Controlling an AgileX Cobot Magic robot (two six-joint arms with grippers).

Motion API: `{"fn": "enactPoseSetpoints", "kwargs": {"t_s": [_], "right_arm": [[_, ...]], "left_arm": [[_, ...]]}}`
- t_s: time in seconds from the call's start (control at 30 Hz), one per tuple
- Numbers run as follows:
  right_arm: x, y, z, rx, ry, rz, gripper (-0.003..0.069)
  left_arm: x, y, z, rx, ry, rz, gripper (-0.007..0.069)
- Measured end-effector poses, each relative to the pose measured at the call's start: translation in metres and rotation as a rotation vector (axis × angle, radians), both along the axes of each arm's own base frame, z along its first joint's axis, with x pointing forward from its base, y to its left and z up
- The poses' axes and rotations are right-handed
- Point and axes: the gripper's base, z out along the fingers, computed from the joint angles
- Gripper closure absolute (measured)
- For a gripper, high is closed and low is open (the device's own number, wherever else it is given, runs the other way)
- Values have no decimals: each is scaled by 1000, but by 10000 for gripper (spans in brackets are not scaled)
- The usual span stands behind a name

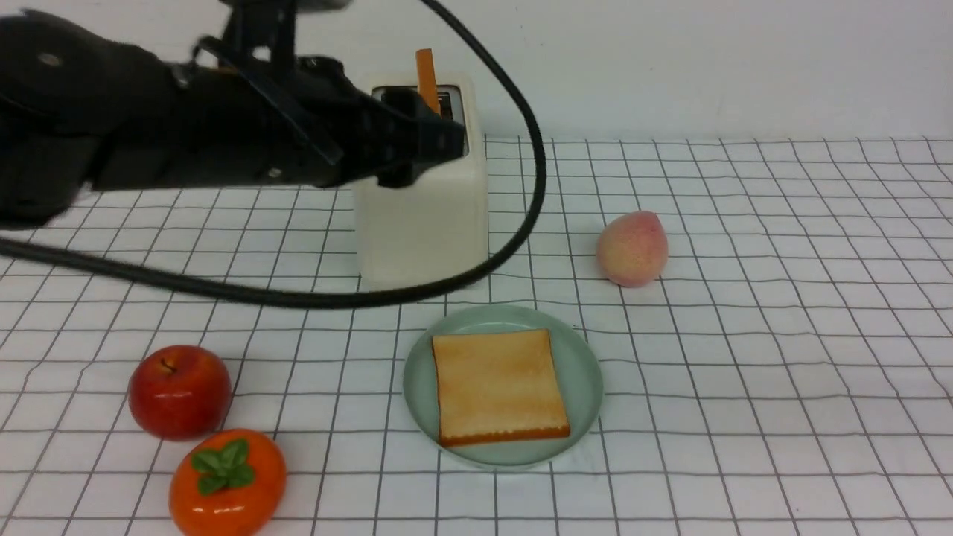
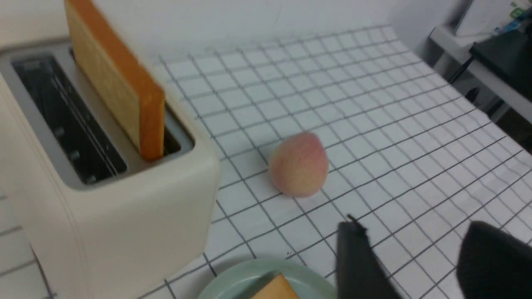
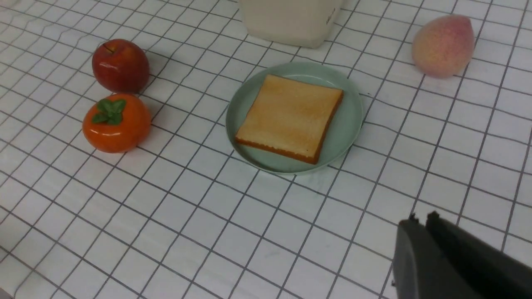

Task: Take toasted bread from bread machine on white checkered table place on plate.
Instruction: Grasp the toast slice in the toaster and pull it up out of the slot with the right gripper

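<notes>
Front view: upright toast (image 1: 426, 77) in bread machine (image 1: 424, 223), flat toast (image 1: 497, 385) on plate (image 1: 586, 372).

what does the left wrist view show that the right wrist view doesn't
Left wrist only: the golden toast slice standing in the grey slotted top of the cream-white toaster, and the left gripper, fingers apart. Right wrist only: the glossy red apple, the orange persimmon with green leaves, and the right gripper, fingers together. Both: the pink-yellow peach, the round mint-green plate holding a flat toast slice, the toaster's body, the white checkered table.
</notes>
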Motion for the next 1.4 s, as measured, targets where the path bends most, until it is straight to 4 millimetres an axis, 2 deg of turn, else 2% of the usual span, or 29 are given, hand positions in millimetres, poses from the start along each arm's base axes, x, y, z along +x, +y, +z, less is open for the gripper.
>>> {"fn": "enactPoseSetpoints", "kwargs": {"t_s": [0.07, 0.1, 0.13, 0.17, 0.27, 0.4, 0.5, 0.53, 0.57, 0.6, 0.7, 0.73, 0.8, 0.83, 0.87, 0.93, 0.97, 1.07, 1.3, 1.4], "right_arm": [[7, 2, -1, 29, 29, 5, 626], [7, 2, -1, 32, 30, 6, 626], [15, 4, -2, 55, 59, 11, 626], [22, 6, -3, 71, 84, 15, 626], [47, 12, -3, 140, 147, 39, 626], [89, 29, -3, 167, 199, 121, 643], [122, 58, -8, 115, 232, 203, 656], [133, 76, -8, 71, 225, 231, 657], [137, 76, -8, 65, 225, 224, 657], [154, 104, -12, 3, 207, 246, 657], [176, 133, -12, -69, 152, 247, 657], [189, 148, -15, -91, 122, 237, 655], [204, 163, -17, -99, 86, 220, 645], [221, 177, -20, -100, 48, 200, 631], [226, 180, -21, -95, 47, 194, 629], [256, 197, -30, -65, 4, 143, 568], [258, 198, -31, -63, 7, 140, 562], [292, 217, -46, -31, -38, 97, 423], [341, 238, -69, -20, -144, 34, 83], [354, 239, -82, -19, -157, 8, 39]], "left_arm": [[-28, 10, 20, 7, -57, -13, 535], [-30, 11, 21, 11, -64, -15, 549], [-46, 18, 28, 9, -86, -14, 613], [-56, 22, 32, 11, -102, -10, 638], [-93, 38, 37, -12, -138, 11, 638], [-136, 58, 24, -33, -164, 40, 638], [-160, 68, 11, -49, -194, 59, 638], [-166, 72, 7, -55, -208, 67, 638], [-168, 73, 5, -59, -213, 71, 638], [-177, 78, -1, -72, -238, 86, 638], [-186, 82, -6, -85, -263, 98, 638], [-189, 84, -8, -89, -271, 102, 638], [-191, 85, -11, -93, -275, 105, 638], [-192, 85, -12, -94, -275, 107, 638], [-192, 85, -12, -93, -273, 107, 638], [-191, 85, -13, -93, -272, 107, 638], [-191, 85, -13, -93, -272, 107, 638], [-191, 85, -13, -93, -271, 107, 638], [-191, 85, -13, -93, -271, 107, 638], [-191, 85, -13, -96, -270, 107, 638]]}}
